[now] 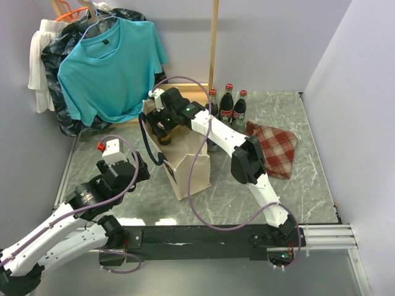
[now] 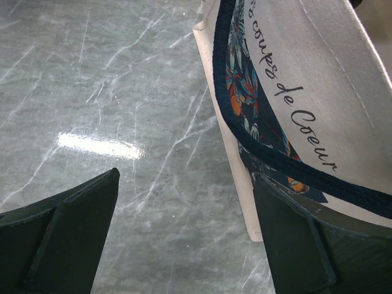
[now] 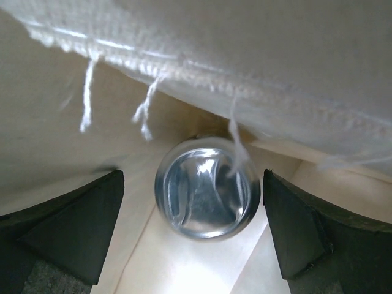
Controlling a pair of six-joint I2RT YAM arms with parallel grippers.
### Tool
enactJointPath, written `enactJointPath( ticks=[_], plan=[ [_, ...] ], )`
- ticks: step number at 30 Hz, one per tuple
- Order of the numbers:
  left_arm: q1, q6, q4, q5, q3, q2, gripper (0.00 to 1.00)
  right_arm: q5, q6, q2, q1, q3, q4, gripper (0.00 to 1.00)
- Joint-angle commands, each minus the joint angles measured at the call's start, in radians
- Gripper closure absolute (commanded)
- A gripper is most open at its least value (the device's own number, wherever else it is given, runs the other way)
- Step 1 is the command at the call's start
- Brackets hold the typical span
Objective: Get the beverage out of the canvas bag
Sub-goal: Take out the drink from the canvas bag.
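Right claw point(image 3: 192, 184) over beverage point(image 3: 207, 196) inside bag point(image 3: 257, 67)

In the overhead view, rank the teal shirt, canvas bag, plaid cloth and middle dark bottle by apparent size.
Teal shirt, canvas bag, plaid cloth, middle dark bottle. The bag stands nearer the camera, which may flatter it.

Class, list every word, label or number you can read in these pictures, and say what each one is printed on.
"coups de Coeur": script lettering on the canvas bag, left wrist view; anything before it is cut off at the frame edge.
Red labels on the three bottles at the back of the table: too small to read.
The beverage inside the bag, seen from above: no text shows on its shiny metal top.
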State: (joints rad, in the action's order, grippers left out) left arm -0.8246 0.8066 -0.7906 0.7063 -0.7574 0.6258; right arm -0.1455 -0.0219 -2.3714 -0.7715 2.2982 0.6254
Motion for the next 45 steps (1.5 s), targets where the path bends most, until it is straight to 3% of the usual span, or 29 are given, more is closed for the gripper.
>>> enactJointPath(
  ticks=[1,7,9,14,15,22,24,29,45],
  plan=[
    [-0.004,-0.006,0.024,0.016,-0.022,0.003,0.04,0.015,0.005,-0.025,0.006,0.056,-0.050,0.00],
    [-0.004,-0.004,0.021,0.018,-0.022,0.005,0.04,0.021,0.010,-0.031,0.008,0.064,-0.053,0.02],
    [-0.004,-0.004,0.022,0.018,-0.022,0.005,0.04,0.023,0.013,-0.029,0.006,0.064,-0.050,0.18],
    [-0.004,-0.006,0.022,0.016,-0.022,0.005,0.04,0.021,0.011,-0.025,0.006,0.060,-0.041,0.30],
    [-0.004,-0.006,0.022,0.016,-0.022,0.005,0.04,0.020,0.010,-0.025,0.008,0.058,-0.041,0.39],
    [-0.004,-0.003,0.022,0.019,-0.023,0.011,0.04,0.024,0.013,-0.029,0.006,0.053,-0.039,0.53],
    [-0.004,-0.003,0.021,0.019,-0.025,0.014,0.04,0.029,0.011,-0.032,0.005,0.056,-0.033,0.74],
    [-0.004,0.000,0.019,0.024,-0.025,0.017,0.04,0.061,0.010,-0.020,0.008,0.058,-0.017,1.00],
    [-0.004,-0.006,0.022,0.013,-0.022,0.009,0.04,0.139,-0.010,0.115,0.012,-0.003,-0.021,1.00]
  ],
)
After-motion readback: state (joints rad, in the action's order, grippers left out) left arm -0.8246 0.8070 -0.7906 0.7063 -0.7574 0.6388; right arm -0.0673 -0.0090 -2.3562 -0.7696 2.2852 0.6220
